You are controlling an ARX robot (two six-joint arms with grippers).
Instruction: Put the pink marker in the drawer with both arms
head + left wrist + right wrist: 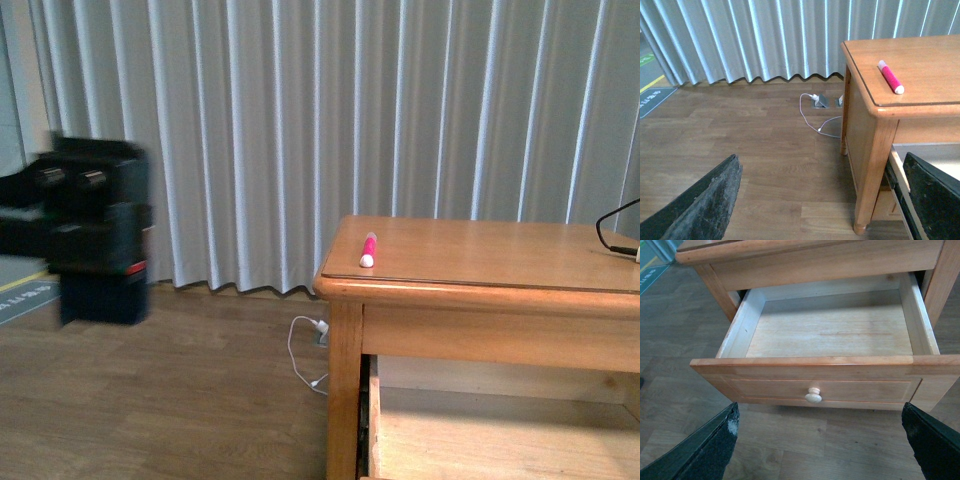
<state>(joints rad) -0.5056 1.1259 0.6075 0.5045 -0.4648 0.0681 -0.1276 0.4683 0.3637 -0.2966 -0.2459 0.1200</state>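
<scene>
The pink marker [368,249] lies on the wooden cabinet top [500,255] near its left front corner, white end toward me. In the left wrist view the marker [891,77] lies well beyond my left gripper [822,200], which is open over the floor beside the cabinet leg. My left arm [95,230] shows as a blurred black mass at the far left. The drawer [805,361] is pulled out, its bare-wood inside [830,330] holding nothing. My right gripper [820,445] is open just in front of the drawer's pale knob [813,396], not touching it.
A white cable [815,117] trails from a floor socket by the curtain [300,130]. A black cable [615,235] rests at the right of the cabinet top. Wood floor [170,400] spreads to the left of the cabinet.
</scene>
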